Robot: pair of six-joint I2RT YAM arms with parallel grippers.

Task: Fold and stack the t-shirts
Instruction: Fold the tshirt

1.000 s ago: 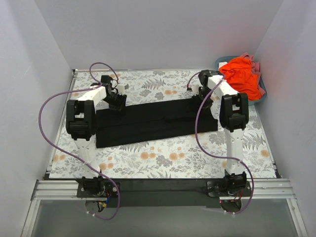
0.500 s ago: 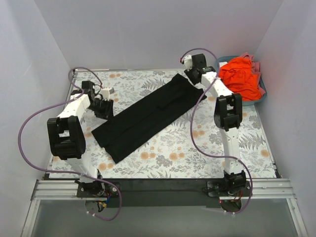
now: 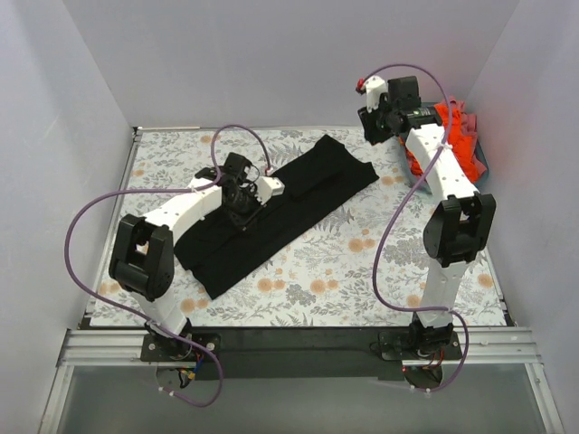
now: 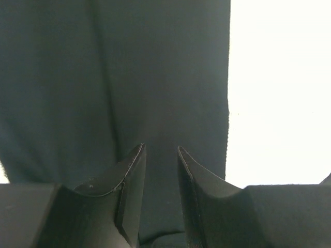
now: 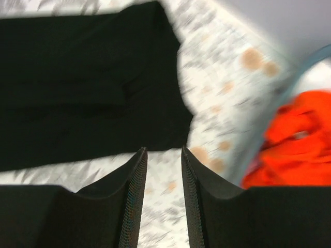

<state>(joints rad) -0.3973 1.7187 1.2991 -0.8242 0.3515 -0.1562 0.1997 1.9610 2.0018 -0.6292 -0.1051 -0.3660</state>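
White walls (image 3: 271, 54) are boxing in the bench (image 3: 407, 271), which is wearing a cover printed with grey leaves and orange flowers. I am seeing 1 black shirt (image 3: 298, 203) lying flat on it, folded into a long band that is running on a slant from the near left toward the far right.

I am holding the left pincer (image 3: 241, 203) low over the left half of that band. Through its wrist camera, the left pincer (image 4: 160, 150) is showing its 2 fingers a narrow gap apart, with nothing caught between them. The black shirt (image 4: 155, 77) is filling most of that view, with one straight edge running along the right side against washed-out white.

I am keeping the right pincer (image 3: 371, 127) high at the far right, off the cloth and near the back wall. From its wrist, the right pincer (image 5: 163, 151) is likewise parted by a slim gap and carrying nothing, with the flowered cover showing between the fingers. The far end of the black shirt (image 5: 77, 77) is lying to its left.

At the far right, the orange-red shirt (image 3: 461, 149) is sitting bunched in the teal basket (image 3: 482, 163), partly hidden behind the right arm. Some pink cloth (image 3: 464, 110) is peeking out at its far edge. The right wrist view is giving me the orange-red shirt (image 5: 300, 134) and the teal basket (image 5: 297, 64) only as a blur.
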